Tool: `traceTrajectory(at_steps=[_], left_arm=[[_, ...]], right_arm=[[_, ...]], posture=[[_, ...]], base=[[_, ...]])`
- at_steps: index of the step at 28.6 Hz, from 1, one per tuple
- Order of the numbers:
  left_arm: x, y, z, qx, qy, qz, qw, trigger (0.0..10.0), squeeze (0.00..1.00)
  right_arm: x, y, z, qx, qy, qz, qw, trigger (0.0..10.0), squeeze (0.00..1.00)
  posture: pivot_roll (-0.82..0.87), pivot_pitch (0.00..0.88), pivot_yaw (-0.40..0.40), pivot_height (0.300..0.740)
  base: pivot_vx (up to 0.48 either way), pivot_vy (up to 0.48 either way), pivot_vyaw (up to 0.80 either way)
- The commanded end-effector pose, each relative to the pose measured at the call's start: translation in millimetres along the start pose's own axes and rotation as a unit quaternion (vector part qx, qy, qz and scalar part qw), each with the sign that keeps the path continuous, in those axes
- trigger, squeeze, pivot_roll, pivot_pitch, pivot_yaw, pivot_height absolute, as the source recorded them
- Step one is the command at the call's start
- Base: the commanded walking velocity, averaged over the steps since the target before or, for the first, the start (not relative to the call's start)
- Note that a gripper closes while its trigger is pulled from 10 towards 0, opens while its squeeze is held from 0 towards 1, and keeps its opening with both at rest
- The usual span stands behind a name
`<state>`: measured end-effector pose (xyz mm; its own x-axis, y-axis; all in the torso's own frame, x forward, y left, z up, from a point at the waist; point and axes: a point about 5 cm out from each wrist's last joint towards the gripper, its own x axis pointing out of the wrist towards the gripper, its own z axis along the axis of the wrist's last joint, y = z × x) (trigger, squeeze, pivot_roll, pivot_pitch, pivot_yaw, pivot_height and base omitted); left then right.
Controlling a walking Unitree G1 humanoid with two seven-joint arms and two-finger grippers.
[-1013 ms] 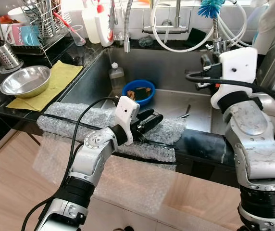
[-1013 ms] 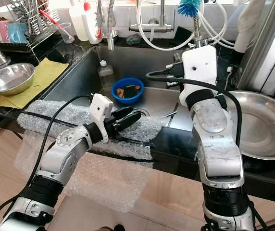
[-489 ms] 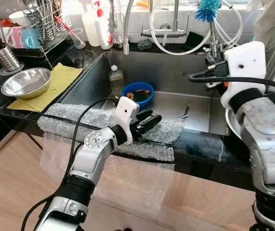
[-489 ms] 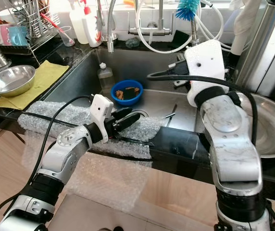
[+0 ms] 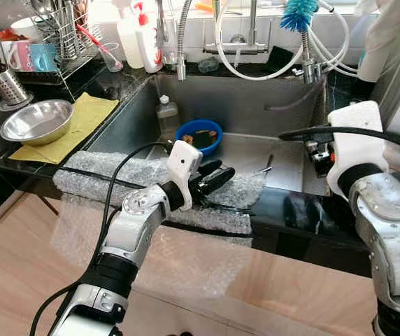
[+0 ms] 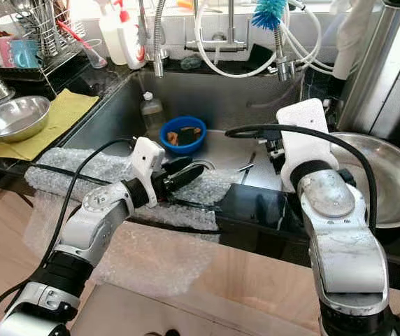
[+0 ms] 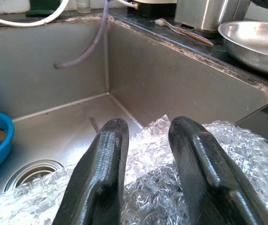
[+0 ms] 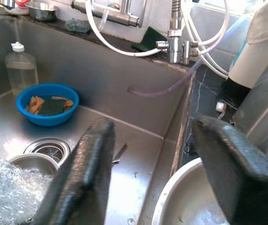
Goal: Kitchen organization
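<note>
My left gripper [image 5: 221, 171] rests open over a sheet of bubble wrap [image 5: 116, 171] draped on the sink's front edge, with nothing between its fingers [image 7: 107, 159]. My right gripper [image 8: 155, 126] is open wide above the sink's right rim, next to a large steel bowl [image 6: 389, 178] on the counter. Its white wrist block [image 5: 354, 140] hides its fingers in the eye views. In the sink [image 5: 256, 105] sit a blue bowl [image 5: 200, 134] with sponges, a clear soap bottle [image 5: 166, 112] and a thin metal utensil [image 5: 265, 168].
A small steel bowl [image 5: 38, 120] lies on a yellow cloth [image 5: 81, 119] at the left. Behind it stands a dish rack [image 5: 60, 35] with cups and cutlery. Taps, hoses and a blue brush [image 5: 298, 14] hang over the sink's back. A steel cylinder [image 6: 396, 63] stands far right.
My right arm has dropped from up by the taps down to the sink's right rim, nearer to me. The left arm has stayed on the bubble wrap.
</note>
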<state>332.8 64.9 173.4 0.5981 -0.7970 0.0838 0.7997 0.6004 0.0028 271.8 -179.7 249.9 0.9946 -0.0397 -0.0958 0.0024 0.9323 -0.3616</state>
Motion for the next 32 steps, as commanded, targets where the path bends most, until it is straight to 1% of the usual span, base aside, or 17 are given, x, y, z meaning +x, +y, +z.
traceTrajectory(at_steps=[1,4,10,12,20,24,26,28,30,32], left_arm=[[-2.5,1.2,-9.3,-0.006,0.023,0.0,1.0,10.0,0.0],[-2.3,1.0,-9.6,-0.003,0.025,-0.002,1.0,10.0,0.0],[-2.2,0.7,-10.0,-0.003,0.025,-0.003,1.0,10.0,0.0],[-2.3,0.0,-10.5,-0.003,0.026,-0.005,1.0,10.0,0.0],[-2.3,-1.0,-11.1,-0.003,0.027,-0.007,1.0,10.0,0.0],[-2.2,-1.1,-11.2,-0.002,0.027,-0.007,1.0,10.0,0.0],[-2.1,-1.0,-11.3,-0.002,0.027,-0.006,1.0,10.0,0.0],[-2.0,-1.3,-11.3,-0.002,0.027,-0.006,1.0,10.0,0.0],[-2.4,-0.9,-11.5,-0.003,0.028,-0.006,1.0,10.0,0.0],[-2.9,-0.5,-11.9,-0.003,0.028,-0.006,1.0,10.0,0.0]], right_arm=[[-4.2,4.4,5.8,-0.002,-0.009,0.005,1.0,10.0,0.0],[-4.5,7.4,7.3,-0.003,-0.008,0.009,1.0,10.0,0.0],[-5.6,9.6,2.3,0.001,0.007,0.002,1.0,10.0,0.0],[-6.4,7.6,-6.2,-0.001,0.027,-0.017,0.999,10.0,0.0],[-6.3,7.5,-16.6,0.007,0.051,-0.037,0.998,10.0,0.0],[-6.1,8.5,-19.3,0.007,0.056,-0.036,0.998,10.0,0.0],[-5.5,14.2,-20.0,0.014,0.05,-0.018,0.999,10.0,0.0],[-6.1,15.5,-22.8,0.004,0.054,-0.011,0.998,10.0,0.0],[-7.1,10.9,-26.3,-0.014,0.061,-0.021,0.998,10.0,0.0],[-7.3,8.5,-27.0,-0.015,0.064,-0.027,0.997,10.0,0.0]], posture=[[-0.17,0.095,0.135,0.74],[-0.17,0.093,0.134,0.74],[-0.17,0.09,0.134,0.74],[-0.17,0.087,0.133,0.74],[-0.16,0.083,0.132,0.74],[-0.16,0.084,0.132,0.74],[-0.16,0.086,0.132,0.74],[-0.16,0.086,0.131,0.74],[-0.16,0.089,0.132,0.74],[-0.16,0.09,0.132,0.74]], base=[[0.0,0.0,0.0],[0.0,0.0,0.0],[0.0,0.0,0.0],[0.0,0.0,0.0],[0.0,0.0,0.0],[0.0,0.0,0.0],[0.0,0.0,0.0],[0.0,0.0,0.0],[0.0,0.0,0.0],[0.0,0.0,0.0]])
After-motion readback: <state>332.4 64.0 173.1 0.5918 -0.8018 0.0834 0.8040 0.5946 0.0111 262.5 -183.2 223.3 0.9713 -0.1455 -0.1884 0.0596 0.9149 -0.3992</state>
